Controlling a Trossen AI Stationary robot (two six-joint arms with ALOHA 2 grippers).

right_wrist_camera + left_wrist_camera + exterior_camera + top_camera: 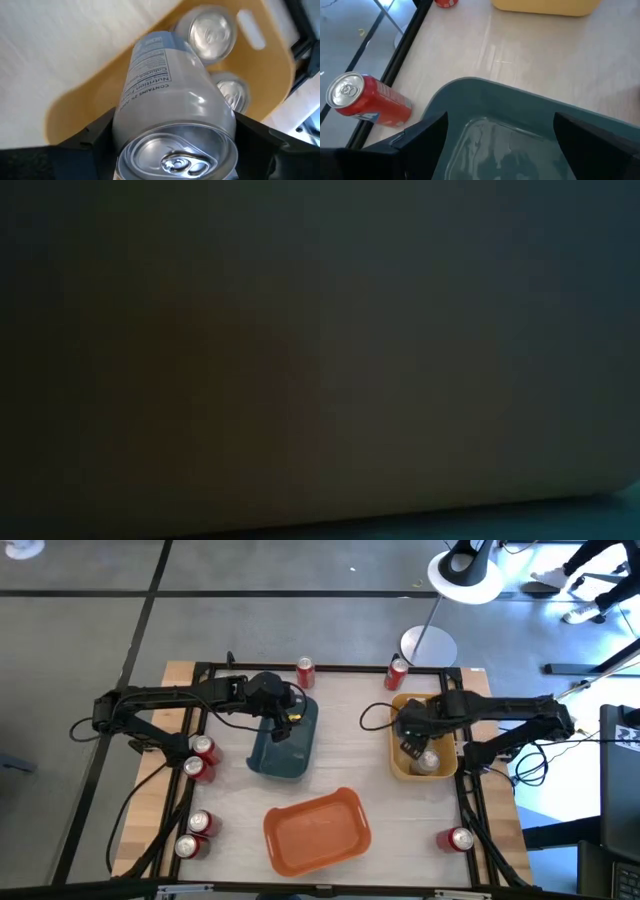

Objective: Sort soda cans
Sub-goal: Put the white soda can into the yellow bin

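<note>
My right gripper (412,745) hangs over the yellow bin (400,765), shut on a silver soda can (165,90). Two more silver cans (210,30) (232,92) lie in that bin. My left gripper (500,125) is open over the teal bin (485,95), which holds nothing, and its fingers stand apart above the bin's rim. A red can (367,100) sits by the table's far rail beside the teal bin. More red cans (200,758) (193,835) (460,838) are spread along the table's left and right sides. My right gripper pinches the silver can's side wall near its top end (125,135) between its two fingers (95,137). The fingers point steeply down from above. The can runs along them, with its shiny top (175,157) toward the wrist and its other end hanging clear above the yellow bin.
An orange bin (317,830) sits near the front middle of the table. One more red can (397,672) stands at the far edge by the yellow bin. A black frame (200,670) rims the table. The low view is dark and shows nothing.
</note>
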